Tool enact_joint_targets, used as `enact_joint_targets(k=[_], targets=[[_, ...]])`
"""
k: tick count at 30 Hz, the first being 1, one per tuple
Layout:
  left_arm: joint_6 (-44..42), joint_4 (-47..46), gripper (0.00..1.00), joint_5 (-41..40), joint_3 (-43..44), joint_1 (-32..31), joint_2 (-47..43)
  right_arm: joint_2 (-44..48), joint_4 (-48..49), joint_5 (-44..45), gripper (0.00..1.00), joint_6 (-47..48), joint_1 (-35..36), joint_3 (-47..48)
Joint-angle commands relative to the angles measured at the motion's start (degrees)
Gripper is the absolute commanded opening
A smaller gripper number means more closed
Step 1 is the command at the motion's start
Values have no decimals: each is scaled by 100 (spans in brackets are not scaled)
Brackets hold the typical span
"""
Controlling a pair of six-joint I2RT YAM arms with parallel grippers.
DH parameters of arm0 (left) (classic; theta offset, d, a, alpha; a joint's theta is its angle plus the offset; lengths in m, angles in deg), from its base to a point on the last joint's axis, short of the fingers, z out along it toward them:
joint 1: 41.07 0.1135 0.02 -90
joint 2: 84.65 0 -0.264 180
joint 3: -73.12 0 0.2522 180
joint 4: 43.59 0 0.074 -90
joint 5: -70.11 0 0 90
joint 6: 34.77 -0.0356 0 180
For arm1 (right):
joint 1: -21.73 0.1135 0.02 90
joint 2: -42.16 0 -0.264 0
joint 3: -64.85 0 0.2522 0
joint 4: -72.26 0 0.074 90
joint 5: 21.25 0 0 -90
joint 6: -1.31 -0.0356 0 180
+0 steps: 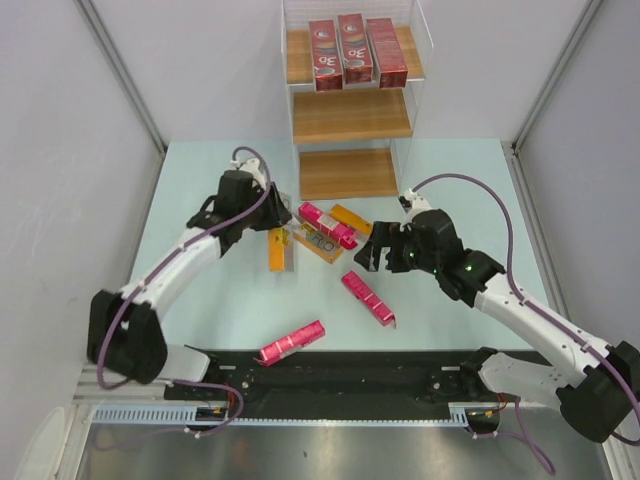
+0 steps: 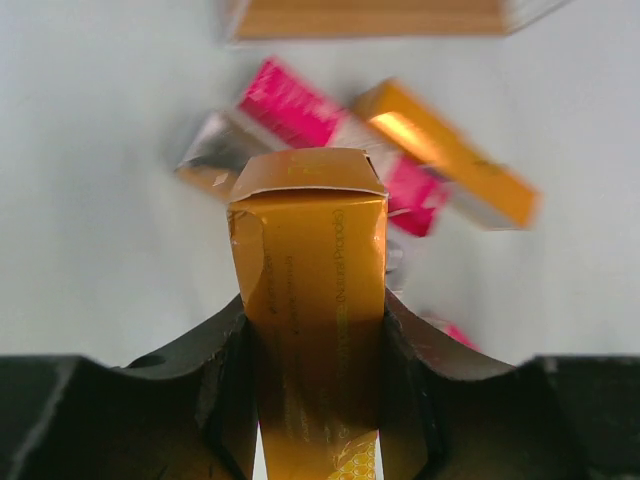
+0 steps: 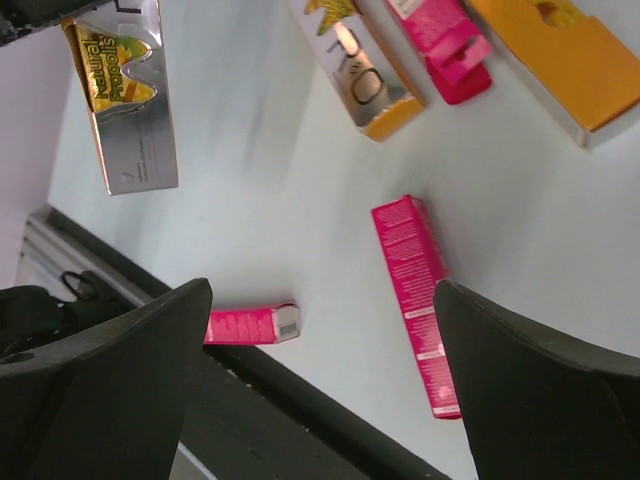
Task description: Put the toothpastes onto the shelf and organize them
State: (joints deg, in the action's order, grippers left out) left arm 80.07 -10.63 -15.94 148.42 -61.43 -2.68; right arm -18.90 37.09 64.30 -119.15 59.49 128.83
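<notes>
The shelf (image 1: 350,115) stands at the back with three dark red toothpastes (image 1: 355,50) lying flat on its top board. My left gripper (image 1: 272,222) (image 2: 312,335) is shut on an orange-gold toothpaste carton (image 1: 278,250) (image 2: 310,260) (image 3: 125,100); both fingers press its sides. Just right of it lies a pile: a pink carton (image 1: 327,224) (image 2: 300,105), an orange one (image 1: 352,218) (image 2: 450,165) and a silver-gold one (image 1: 318,243) (image 3: 365,85). My right gripper (image 1: 372,255) (image 3: 322,300) hangs open and empty above a pink carton (image 1: 368,297) (image 3: 415,300).
Another pink carton (image 1: 291,342) (image 3: 250,325) lies near the black rail (image 1: 350,375) at the table's front edge. The shelf's clear acrylic walls (image 1: 420,100) rise on both sides. Grey side panels (image 1: 60,150) close in the table.
</notes>
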Motion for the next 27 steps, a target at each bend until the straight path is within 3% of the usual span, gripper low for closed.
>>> enact_joint_targets(k=[1, 3, 9, 13, 16, 25, 27], targets=[[863, -1887, 34, 1791, -738, 294, -1103, 199, 576, -635, 100, -188, 39, 50], [1539, -2742, 33, 2588, -1246, 523, -1524, 234, 918, -1030, 100, -354, 47, -20], [3051, -5169, 33, 3524, -2003, 857, -2001, 296, 2850, -2348, 100, -1084, 47, -723], [4501, -7783, 33, 3999, -2444, 1086, -1695, 60, 4552, -3052, 100, -1856, 100, -1171], [5196, -8955, 31, 4070, -2585, 1104, -1405, -142, 5285, -3124, 100, -2069, 267, -1383], [5339, -9268, 24, 4053, -2814, 1104, -1254, -1136, 7060, -3124, 97, -2649, 583, -1357], [5277, -9119, 24, 4053, -2831, 1104, -1315, -1382, 7089, -3071, 96, -2632, 592, -1269]])
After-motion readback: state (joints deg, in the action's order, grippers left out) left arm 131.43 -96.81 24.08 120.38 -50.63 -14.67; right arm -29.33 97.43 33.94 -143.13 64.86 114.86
